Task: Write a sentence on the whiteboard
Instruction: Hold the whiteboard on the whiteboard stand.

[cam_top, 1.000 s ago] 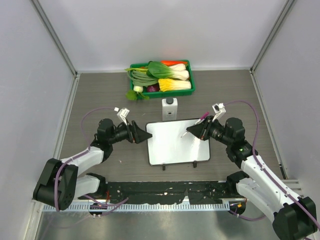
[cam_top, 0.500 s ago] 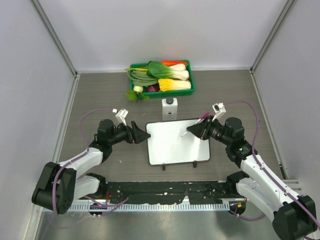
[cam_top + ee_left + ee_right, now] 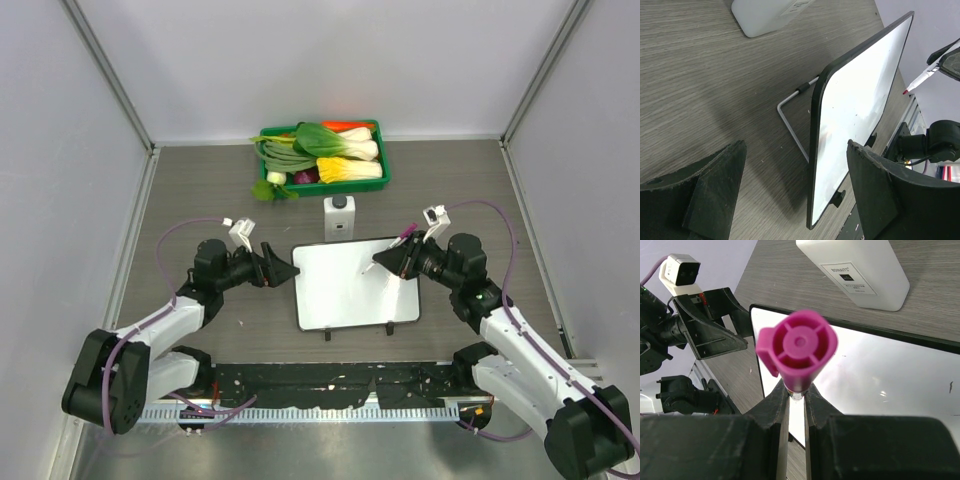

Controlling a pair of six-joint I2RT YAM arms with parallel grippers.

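Note:
The whiteboard (image 3: 350, 295) sits mid-table, propped on a thin wire stand (image 3: 790, 122). Its face looks blank apart from a few tiny specks, and no pink sentence shows on it. My left gripper (image 3: 284, 268) is open and empty just off the board's left edge, with the edge (image 3: 815, 150) between its jaws but not touched. My right gripper (image 3: 388, 260) is shut on a pink marker (image 3: 797, 347). It holds the marker's tip (image 3: 905, 92) just above the board's upper right part (image 3: 880, 375). Whether the tip touches the board cannot be told.
A small white box with a dark top (image 3: 339, 217) stands just behind the board and also shows in the right wrist view (image 3: 860, 270). A green tray of vegetables (image 3: 382, 168) sits at the back. Grey walls close in on the left and right.
My left gripper has drawn back a little to the left, away from the board's left edge. The right gripper and marker have barely moved.

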